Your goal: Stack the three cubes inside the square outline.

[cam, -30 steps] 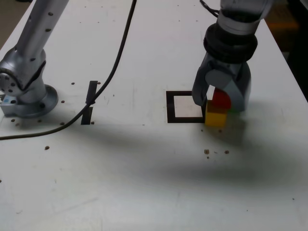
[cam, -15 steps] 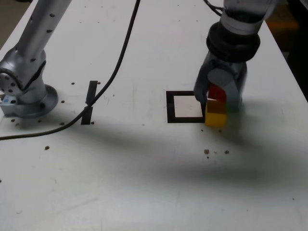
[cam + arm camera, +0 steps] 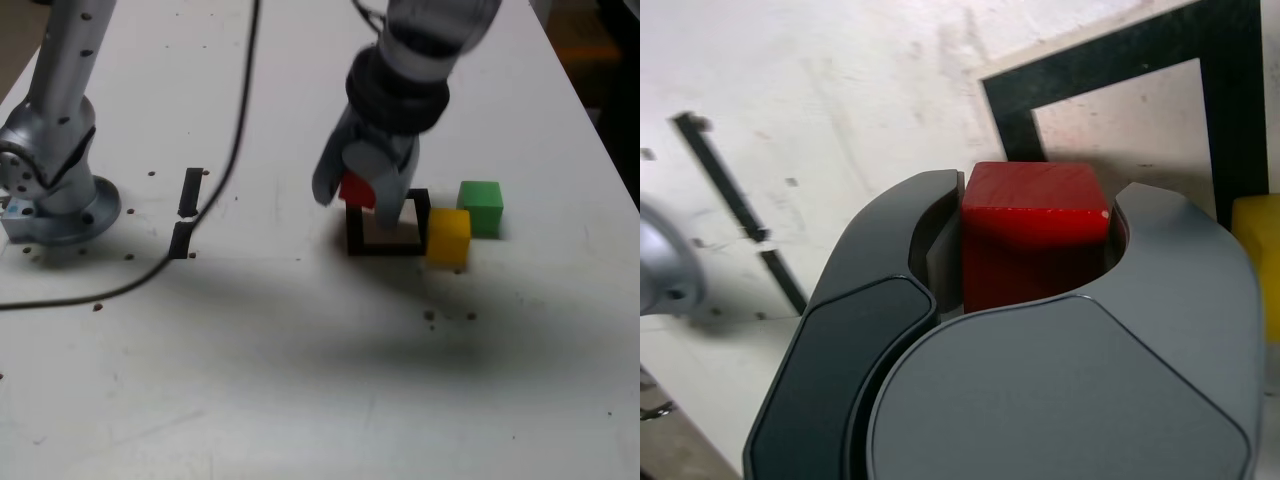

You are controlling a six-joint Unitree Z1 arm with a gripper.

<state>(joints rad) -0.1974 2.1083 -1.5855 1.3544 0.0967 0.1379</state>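
Gripper (image 3: pixel 362 190) clamped on the red cube (image 3: pixel 358 189), jaws pressed against two opposite faces; the wrist view shows the red cube (image 3: pixel 1035 235) seated snugly between them, one top edge and a corner exposed. Landmark is the square outline (image 3: pixel 352 232), a thick black border with a pale centre on the white table (image 3: pixel 300 380). The held cube hangs in the air over the outline's edge on the exterior view's left, not over its middle; in the wrist view the outline (image 3: pixel 1100 65) lies just ahead of the cube. So the placing move, as I judge it, needs a short shift toward the centre of the outline, then a straight descent. Yellow cube (image 3: pixel 448 236) sits on the table touching or just off the outline's corner on the exterior view's right, outside the white centre. Green cube (image 3: pixel 481 207) rests just beyond the yellow one, farther from the outline. Neither is stacked. Two short black strips (image 3: pixel 187 212) lie well apart from the outline, toward the arm's base (image 3: pixel 55 200). Nothing sits inside the outline yet.
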